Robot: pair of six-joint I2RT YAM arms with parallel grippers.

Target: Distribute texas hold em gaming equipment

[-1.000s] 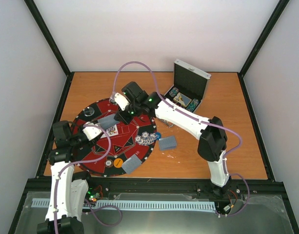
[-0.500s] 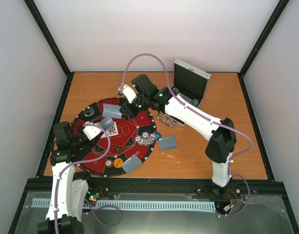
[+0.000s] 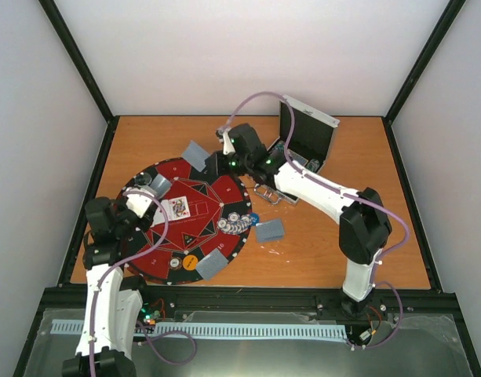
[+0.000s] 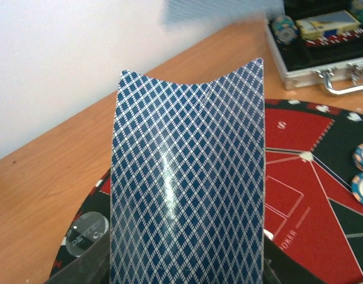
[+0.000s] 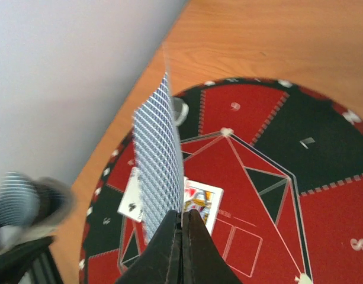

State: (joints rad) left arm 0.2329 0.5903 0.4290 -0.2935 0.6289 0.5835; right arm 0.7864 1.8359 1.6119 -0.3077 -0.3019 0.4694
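Overhead, we see the left end effector (image 3: 154, 190) pinching a blue-backed card (image 4: 187, 177) above the mat's (image 3: 209, 206) left side and the right end effector (image 5: 182, 216) pinching a second card (image 5: 160, 154) near its far edge, likely held aloft for dealing.

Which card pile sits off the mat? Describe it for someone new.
Find the big round red-and-black mat. Just past its right edge, on bare wood beside a blue chip, lies a grey-blue card pile, face down. The similar pile at the near rim overlaps the mat; this one does not.
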